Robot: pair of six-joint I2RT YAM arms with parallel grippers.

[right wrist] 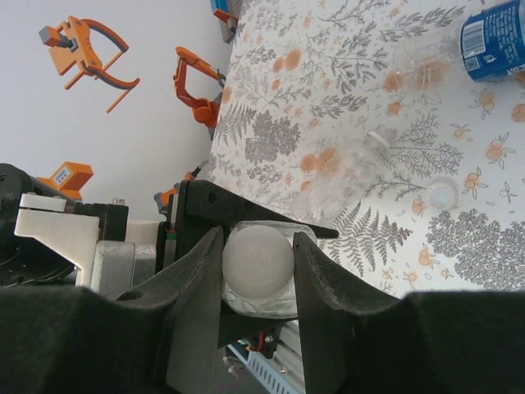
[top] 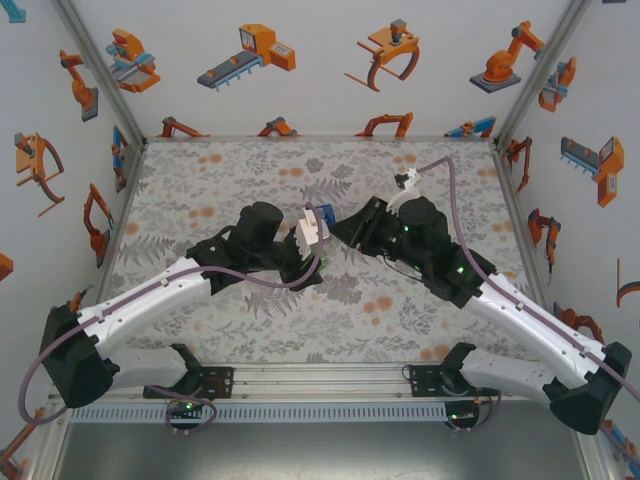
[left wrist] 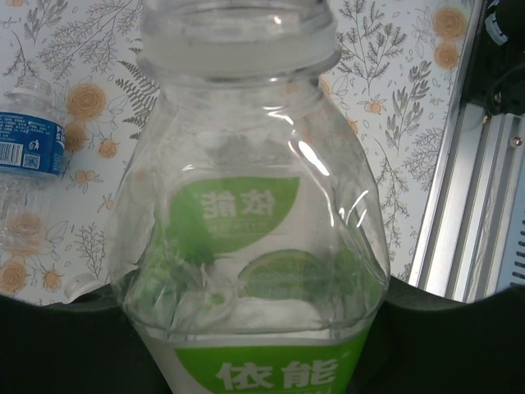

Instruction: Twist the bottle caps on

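Observation:
The green-labelled bottle [left wrist: 246,238] stands close in the left wrist view, and my left gripper [left wrist: 254,328] is shut on its lower body. In the top view this bottle [top: 316,230] hangs above the table's middle between the two arms. My right gripper [right wrist: 258,275] is shut on a white bottle cap [right wrist: 256,253] that sits on the bottle's neck, one finger [right wrist: 197,287] on each side of it. The blue-labelled bottle [right wrist: 495,37] lies on the table. A clear plain bottle [right wrist: 353,172] lies near it, with a loose white cap [right wrist: 441,194] beside it.
The flowered table cover [top: 230,180] runs to white walls with orange robot stickers. An aluminium rail [left wrist: 467,189] runs along the table's edge. The blue-labelled bottle [left wrist: 29,144] lies at the left of the left wrist view. Purple cables trail from both arms.

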